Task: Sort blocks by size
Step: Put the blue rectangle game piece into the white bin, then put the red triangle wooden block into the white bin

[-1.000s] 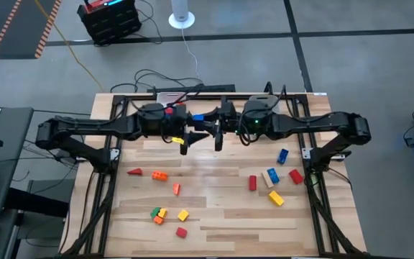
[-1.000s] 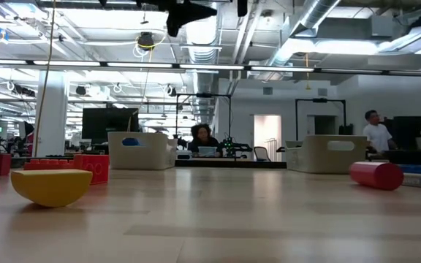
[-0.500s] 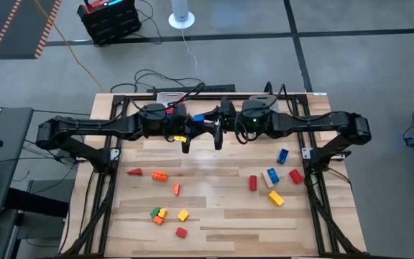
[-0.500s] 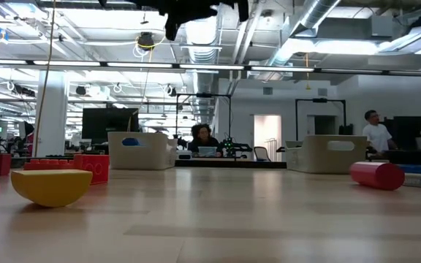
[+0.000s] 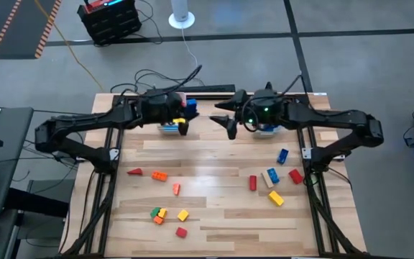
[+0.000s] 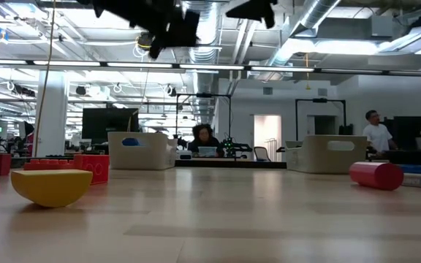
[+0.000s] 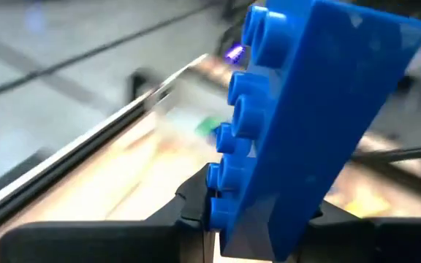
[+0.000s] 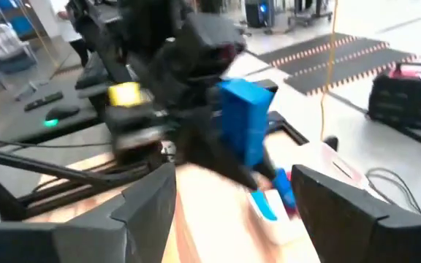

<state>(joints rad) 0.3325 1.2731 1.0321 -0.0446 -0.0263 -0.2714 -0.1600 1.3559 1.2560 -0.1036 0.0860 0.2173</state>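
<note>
My left gripper [image 5: 186,108] is shut on a long blue block [image 5: 191,103], held high over the table's far side, above a clear bin [image 5: 169,129] with blue pieces in it. In the left wrist view the block [image 7: 305,109] stands up out of the fingers, studs to one side. My right gripper [image 5: 226,119] hangs open a little to its right, with nothing between its fingers [image 8: 145,204]. Loose blocks lie flat on the table: red [image 5: 134,172], orange [image 5: 159,175], blue [image 5: 283,155], yellow [image 5: 276,198]. My left gripper pinches the long blue block at one end [image 7: 269,219] between its two fingers. The rest of the block sticks out beyond the fingertips, tilted, with its studs facing sideways. The block is lifted clear of the table and the bin.
A second clear bin [image 5: 268,129] stands at the far right, under my right arm. A cluster of green, orange and yellow blocks [image 5: 157,214] and a red one [image 5: 181,232] lie near the front left; several more blocks [image 5: 270,177] lie at the right.
The two grippers met at the table's far middle with the blue block between them. My left gripper has shut on the block and carried it toward the left and far edge. My right gripper has opened, let go and drawn back to the right.
</note>
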